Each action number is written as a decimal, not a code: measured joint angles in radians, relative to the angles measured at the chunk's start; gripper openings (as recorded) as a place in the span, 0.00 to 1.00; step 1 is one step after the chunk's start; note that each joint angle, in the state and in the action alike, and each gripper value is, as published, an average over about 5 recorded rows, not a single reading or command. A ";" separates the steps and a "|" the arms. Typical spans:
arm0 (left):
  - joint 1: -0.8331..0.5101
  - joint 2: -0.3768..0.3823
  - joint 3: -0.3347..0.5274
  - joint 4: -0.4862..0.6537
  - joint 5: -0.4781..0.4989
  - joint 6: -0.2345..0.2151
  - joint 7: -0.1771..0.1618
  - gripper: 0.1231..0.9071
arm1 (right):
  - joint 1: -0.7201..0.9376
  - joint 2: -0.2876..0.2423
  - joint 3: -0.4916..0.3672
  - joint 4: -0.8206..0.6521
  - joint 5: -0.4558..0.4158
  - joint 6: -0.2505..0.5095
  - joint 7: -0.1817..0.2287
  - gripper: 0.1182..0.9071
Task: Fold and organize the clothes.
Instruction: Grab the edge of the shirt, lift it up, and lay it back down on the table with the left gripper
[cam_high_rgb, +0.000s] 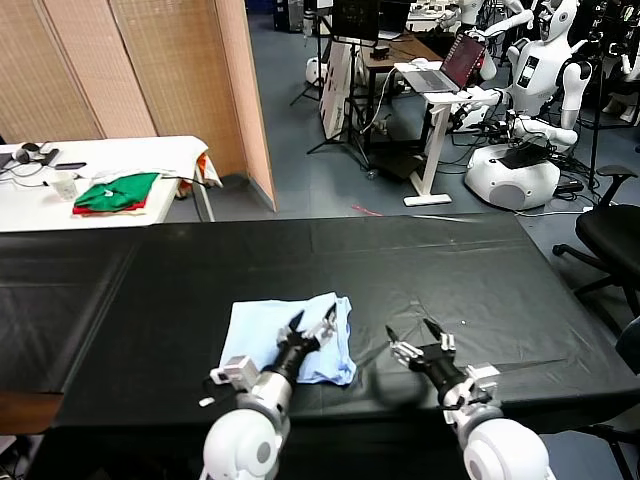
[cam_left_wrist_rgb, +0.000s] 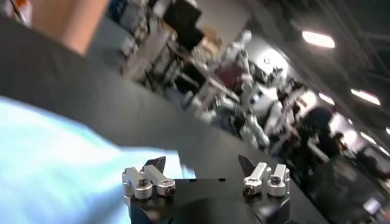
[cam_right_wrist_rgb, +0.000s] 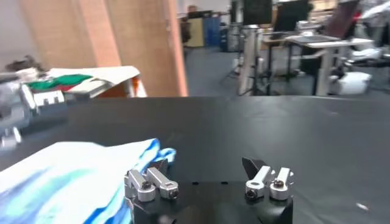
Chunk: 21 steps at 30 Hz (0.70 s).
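Observation:
The clothes, a pale sky-blue T-shirt (cam_high_rgb: 262, 330), lie folded into a small rectangle on the black table (cam_high_rgb: 450, 270), near its front edge and left of centre. My left gripper (cam_high_rgb: 313, 322) hovers over the shirt's right part, open, with nothing between its fingers. In the left wrist view the blue fabric (cam_left_wrist_rgb: 55, 164) spreads beneath and beside the open left gripper (cam_left_wrist_rgb: 201, 163). My right gripper (cam_high_rgb: 411, 332) stands open over bare black table just right of the shirt. The right wrist view shows the shirt's edge (cam_right_wrist_rgb: 67, 182) beside the open, empty right gripper (cam_right_wrist_rgb: 207, 163).
Folded green-and-red garments (cam_high_rgb: 115, 192) lie on a white side table (cam_high_rgb: 150, 152) at the back left. A wooden screen (cam_high_rgb: 150, 60) stands behind it. An office chair (cam_high_rgb: 610, 235) sits at the table's right end. Other robots (cam_high_rgb: 530, 90) and desks fill the background.

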 joint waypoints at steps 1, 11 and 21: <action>0.004 0.000 -0.015 -0.008 0.021 -0.008 0.004 0.98 | 0.013 -0.004 -0.019 -0.007 -0.009 0.000 -0.002 1.00; 0.049 0.127 -0.177 0.018 0.098 -0.071 0.067 1.00 | 0.044 -0.004 -0.077 -0.016 -0.020 0.001 -0.023 1.00; 0.036 0.169 -0.252 0.111 0.004 -0.068 0.088 1.00 | -0.029 0.002 0.017 0.049 0.021 0.002 -0.014 1.00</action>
